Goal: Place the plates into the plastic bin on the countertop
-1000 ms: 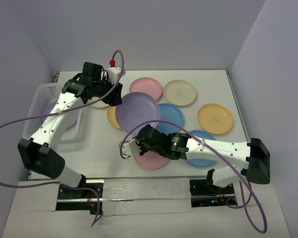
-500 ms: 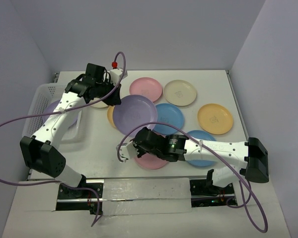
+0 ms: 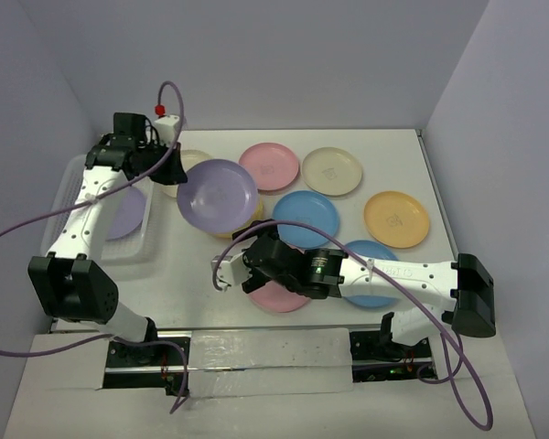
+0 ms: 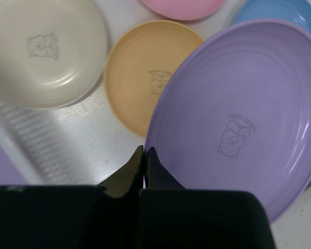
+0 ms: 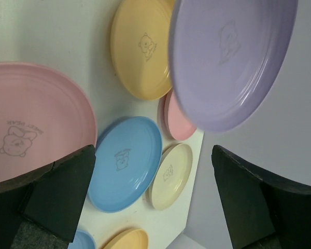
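Since the earlier frame the left claw [image 3: 176, 174] has swung its lifted purple plate [image 3: 218, 194] from mid-desk toward the plastic bin [image 3: 128, 245] at the upper left of the top view, and the right claw [image 3: 231, 273] has opened wide over the pink plate [image 3: 279, 294] at lower centre. The left claw pinches the purple plate's rim, holding it tilted in the air just right of the bin; another purple plate already lies in the bin, and the rest lie spread on the desk [image 3: 183, 293]. It looks light, stiff and glossy, so a thin edge pinch may let it pivot or slip, and the raised rim, gripped deep, seems the only sensible hold.
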`<state>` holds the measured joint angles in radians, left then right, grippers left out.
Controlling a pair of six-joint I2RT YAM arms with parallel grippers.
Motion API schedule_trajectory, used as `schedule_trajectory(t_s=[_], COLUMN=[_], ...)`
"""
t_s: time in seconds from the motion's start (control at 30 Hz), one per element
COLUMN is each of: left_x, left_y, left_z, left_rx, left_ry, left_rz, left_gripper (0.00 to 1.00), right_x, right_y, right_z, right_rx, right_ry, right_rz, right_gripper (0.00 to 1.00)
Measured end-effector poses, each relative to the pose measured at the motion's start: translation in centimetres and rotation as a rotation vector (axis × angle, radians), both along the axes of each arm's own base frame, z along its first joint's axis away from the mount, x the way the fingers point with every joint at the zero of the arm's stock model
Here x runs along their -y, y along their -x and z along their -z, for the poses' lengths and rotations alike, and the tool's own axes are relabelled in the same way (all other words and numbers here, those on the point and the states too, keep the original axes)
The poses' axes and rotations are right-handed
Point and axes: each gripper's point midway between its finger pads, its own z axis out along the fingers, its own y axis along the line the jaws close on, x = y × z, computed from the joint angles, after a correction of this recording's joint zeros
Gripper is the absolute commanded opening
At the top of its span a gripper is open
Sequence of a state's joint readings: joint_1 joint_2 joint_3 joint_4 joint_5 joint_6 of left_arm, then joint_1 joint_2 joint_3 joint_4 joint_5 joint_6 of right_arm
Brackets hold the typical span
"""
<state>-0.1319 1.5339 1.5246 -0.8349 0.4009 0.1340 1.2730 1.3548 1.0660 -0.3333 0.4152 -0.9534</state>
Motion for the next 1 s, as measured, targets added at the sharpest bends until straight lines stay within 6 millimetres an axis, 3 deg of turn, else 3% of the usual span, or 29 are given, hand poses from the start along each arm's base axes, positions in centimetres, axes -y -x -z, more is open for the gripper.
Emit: schedule_trajectory(t_s=[0.1, 0.27, 0.4, 0.5, 0.6, 0.7, 0.93, 1.0], left_x=[-3.9, -15.3, -23.8, -27.7, -30.0, -31.0, -32.6, -32.9], left_y=[-0.9, -1.5, -0.1, 1.3, 1.9, 1.4, -0.4, -0.6], left_z=[-0.4, -2.0, -2.5, -2.2, -1.4, 0.1, 6.4, 7.7], left_rx=[0.006, 0.06, 0.09, 0.08, 0.058, 0.026, -0.107, -0.135], left_ry=[0.018, 0.0, -0.077, -0.138, -0.184, -0.202, -0.197, -0.202], left_rz=[-0.1, -0.395, -0.626, -0.73, -0.781, -0.791, -0.797, -0.8], left_gripper=[0.0, 0.0, 0.0, 0.0, 0.0, 0.0, 0.0, 0.13], right_x=[0.4, 2.9, 5.7, 7.5, 9.1, 10.1, 11.7, 12.4], right_y=[-0.6, -3.8, -7.2, -9.2, -10.4, -10.7, -10.9, -11.1], right_z=[-0.1, -0.1, -1.0, -1.7, -1.6, -0.8, 0.4, 0.6], right_rx=[-0.006, -0.063, -0.137, -0.196, -0.266, -0.355, -0.515, -0.546], right_ry=[-0.018, -0.083, -0.179, -0.266, -0.337, -0.391, -0.494, -0.517], right_rz=[0.031, 0.168, 0.32, 0.411, 0.485, 0.537, 0.628, 0.655], right_gripper=[1.0, 1.0, 1.0, 1.0, 1.0, 1.0, 1.0, 1.0])
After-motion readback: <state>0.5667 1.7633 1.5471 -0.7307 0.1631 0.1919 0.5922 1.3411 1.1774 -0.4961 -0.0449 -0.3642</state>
